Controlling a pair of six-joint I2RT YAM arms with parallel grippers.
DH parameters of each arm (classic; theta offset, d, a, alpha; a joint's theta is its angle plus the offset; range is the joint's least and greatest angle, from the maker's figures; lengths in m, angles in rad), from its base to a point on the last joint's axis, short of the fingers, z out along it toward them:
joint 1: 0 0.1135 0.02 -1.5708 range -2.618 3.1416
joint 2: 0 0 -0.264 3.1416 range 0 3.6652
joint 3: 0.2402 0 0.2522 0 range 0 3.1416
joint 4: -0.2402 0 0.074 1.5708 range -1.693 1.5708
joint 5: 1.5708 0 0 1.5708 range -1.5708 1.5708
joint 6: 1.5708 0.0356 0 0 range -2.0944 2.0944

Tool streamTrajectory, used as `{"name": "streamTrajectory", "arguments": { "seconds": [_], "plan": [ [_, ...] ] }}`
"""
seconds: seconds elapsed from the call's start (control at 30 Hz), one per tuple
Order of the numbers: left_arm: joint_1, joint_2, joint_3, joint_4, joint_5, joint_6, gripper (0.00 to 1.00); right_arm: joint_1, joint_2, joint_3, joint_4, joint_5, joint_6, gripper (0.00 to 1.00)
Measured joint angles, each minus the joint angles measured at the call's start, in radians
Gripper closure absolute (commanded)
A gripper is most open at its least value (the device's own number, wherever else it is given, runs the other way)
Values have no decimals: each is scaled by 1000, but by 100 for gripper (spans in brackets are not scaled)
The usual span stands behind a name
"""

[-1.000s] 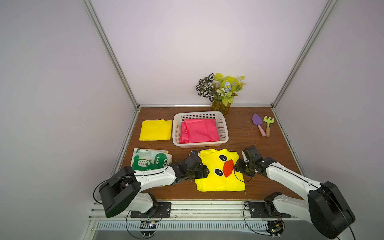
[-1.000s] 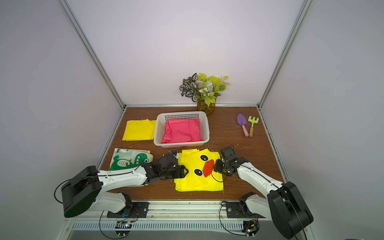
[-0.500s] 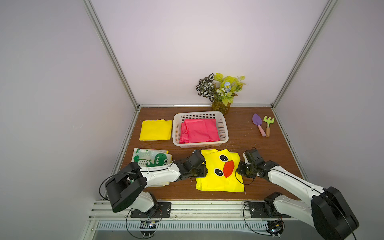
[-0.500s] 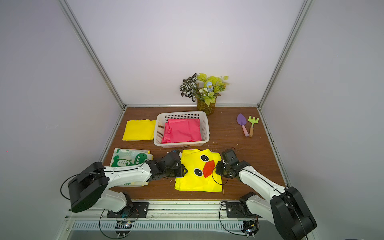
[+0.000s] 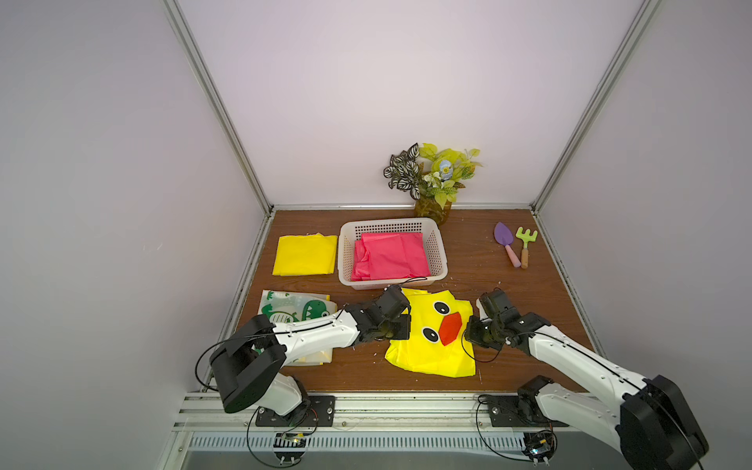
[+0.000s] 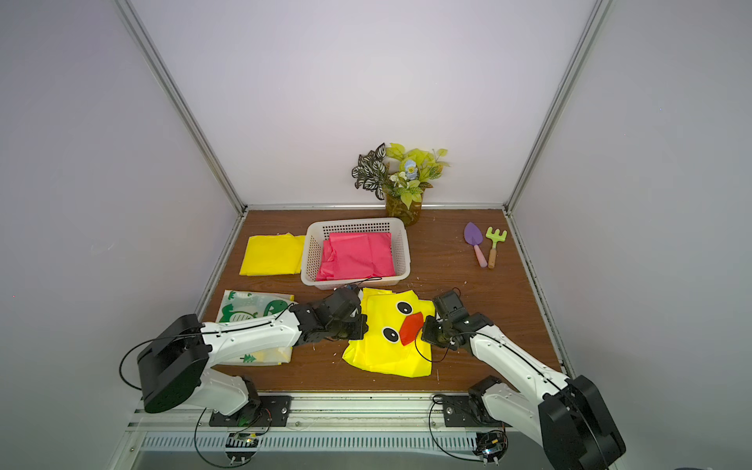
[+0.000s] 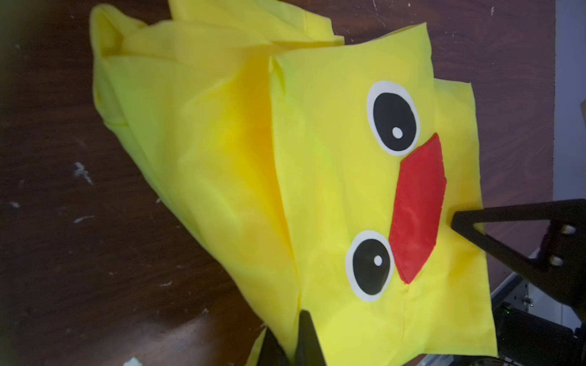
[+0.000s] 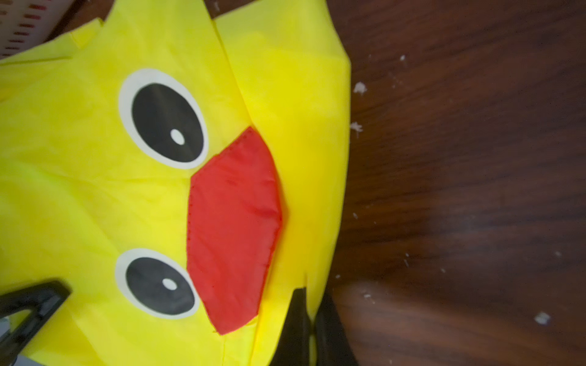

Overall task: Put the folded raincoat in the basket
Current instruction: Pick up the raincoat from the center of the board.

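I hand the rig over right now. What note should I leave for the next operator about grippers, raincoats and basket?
Left gripper: shut on one side edge of the duck raincoat.
Right gripper: shut on the opposite edge.
The raincoat is on the table, just in front of the basket.
Done: a pink raincoat lies in the basket.
To do: lift the duck raincoat and lay it inside.

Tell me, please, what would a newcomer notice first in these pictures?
The bright yellow raincoat with a duck face sits at the front middle of the table, with the left claw and the right claw each shut on one of its side edges. Just behind it stands the white basket, holding a folded pink raincoat. A leafy plant stands at the back of the table.
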Motion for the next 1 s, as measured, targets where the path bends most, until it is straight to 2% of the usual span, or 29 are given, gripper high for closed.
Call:
{"name": "streamTrajectory", "arguments": {
  "seconds": [0.43, 1.0],
  "plan": [
    [-13, -84, 1, -74, -8, 0, 100, 26, -55, 98, -106, -23, -11, 100],
    [-26, -224, -16, -116, -14, -13, 100, 128, -95, 137, -138, -24, 4, 100]
  ]
}}
